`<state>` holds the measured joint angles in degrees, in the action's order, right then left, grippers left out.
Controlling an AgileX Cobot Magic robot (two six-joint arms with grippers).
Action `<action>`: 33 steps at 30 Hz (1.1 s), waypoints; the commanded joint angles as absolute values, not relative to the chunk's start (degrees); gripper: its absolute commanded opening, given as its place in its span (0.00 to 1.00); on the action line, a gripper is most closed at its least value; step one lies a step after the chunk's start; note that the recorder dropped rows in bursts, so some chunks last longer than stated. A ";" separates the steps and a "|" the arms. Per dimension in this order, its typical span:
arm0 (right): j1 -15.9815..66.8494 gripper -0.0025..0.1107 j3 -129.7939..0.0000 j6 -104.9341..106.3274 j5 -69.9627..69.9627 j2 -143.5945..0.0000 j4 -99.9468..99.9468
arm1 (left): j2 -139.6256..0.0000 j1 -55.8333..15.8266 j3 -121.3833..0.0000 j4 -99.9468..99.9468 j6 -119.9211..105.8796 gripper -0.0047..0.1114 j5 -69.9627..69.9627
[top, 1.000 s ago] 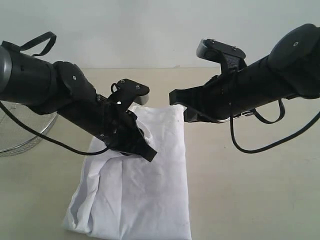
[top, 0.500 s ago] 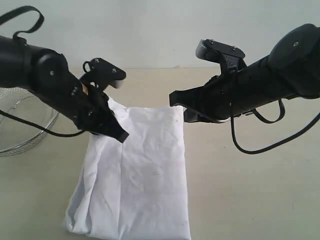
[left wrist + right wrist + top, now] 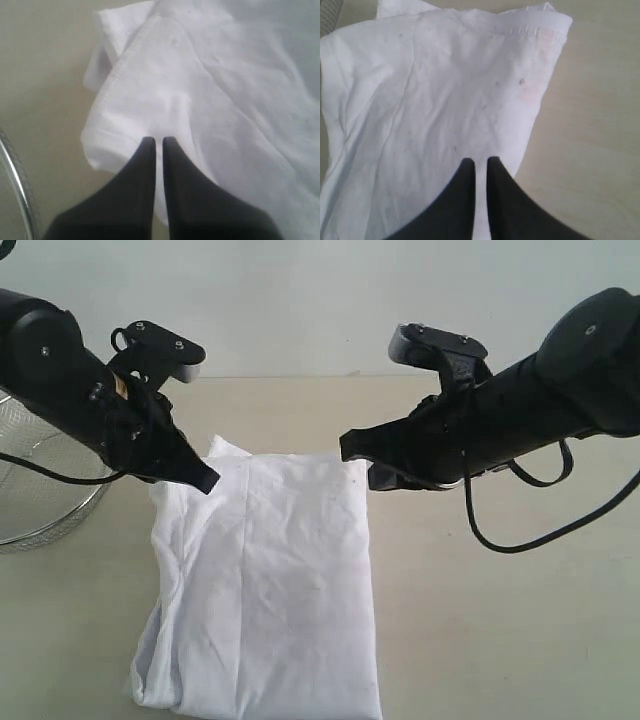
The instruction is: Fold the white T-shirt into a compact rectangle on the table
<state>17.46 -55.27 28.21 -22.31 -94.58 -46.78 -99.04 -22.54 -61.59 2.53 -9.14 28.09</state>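
The white T-shirt [image 3: 270,580] lies folded lengthwise into a long panel on the table [image 3: 500,620], back side up, with a faint pink show-through near one hem corner [image 3: 532,92]. My left gripper [image 3: 205,483] hovers over the shirt's far left corner, shut and holding nothing; in the left wrist view its tips [image 3: 157,140] hang above a bunched sleeve edge [image 3: 110,125]. My right gripper [image 3: 350,445] sits above the shirt's far right corner, its fingers close together with only a thin slit. Its tips [image 3: 480,160] hold no cloth, and the shirt [image 3: 430,100] lies under them.
A round wire-mesh basket [image 3: 40,510] stands at the left edge of the table, just behind the left arm; its rim [image 3: 15,185] shows in the left wrist view. Bare tabletop stretches to the right of the shirt. A black cable [image 3: 520,535] loops beneath the right arm.
My left arm has pulled back up and to the left, from over the shirt's left half to its far left corner. The shirt's left side now lies flatter. The right arm barely moved.
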 commanded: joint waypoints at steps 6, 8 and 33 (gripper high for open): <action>17.03 0.61 -54.94 23.47 -24.86 -99.82 -44.99 | -93.28 -22.64 -61.84 -2.43 -9.71 0.08 29.58; 17.03 0.54 -54.94 23.21 -24.86 -102.04 -45.67 | -93.84 -23.05 -61.84 -3.26 -12.79 0.08 29.46; 17.15 0.48 -54.94 34.23 -27.74 -108.73 -61.33 | -102.93 -24.25 -61.84 -4.99 -15.91 0.08 27.18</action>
